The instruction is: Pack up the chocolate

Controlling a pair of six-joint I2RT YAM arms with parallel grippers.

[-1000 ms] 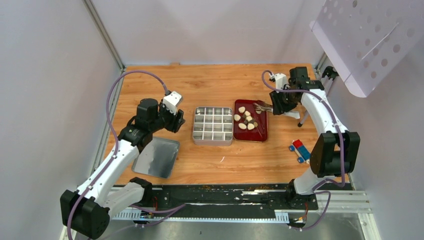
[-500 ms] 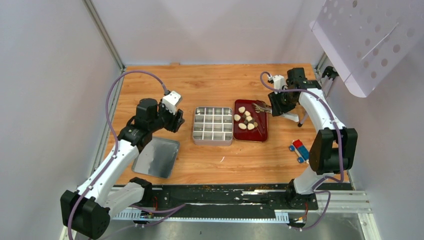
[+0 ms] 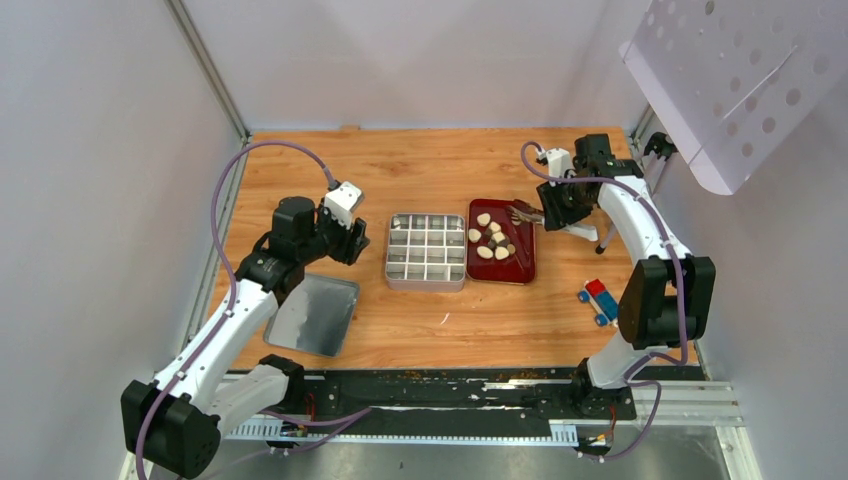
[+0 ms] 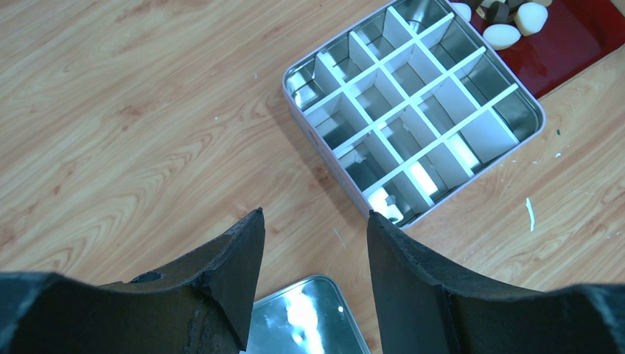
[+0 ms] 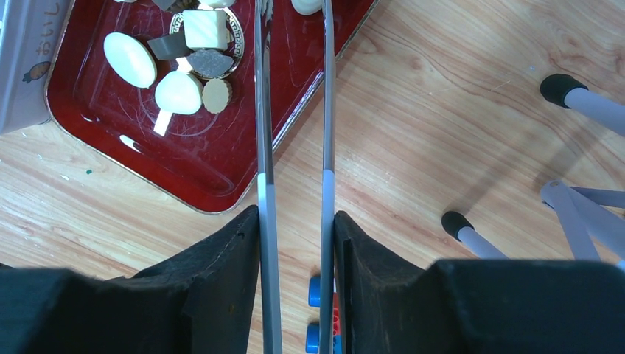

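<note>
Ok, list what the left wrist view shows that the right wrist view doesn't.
Left wrist only: the empty grid inside the square silver tin, a flat silver lid, the open left gripper. Right wrist only: the right gripper clamping long metal tongs, a small red-and-blue block, grey black-tipped legs. Both: the dark red tray holding cream-white and brown chocolate pieces, on the wooden table.
</note>
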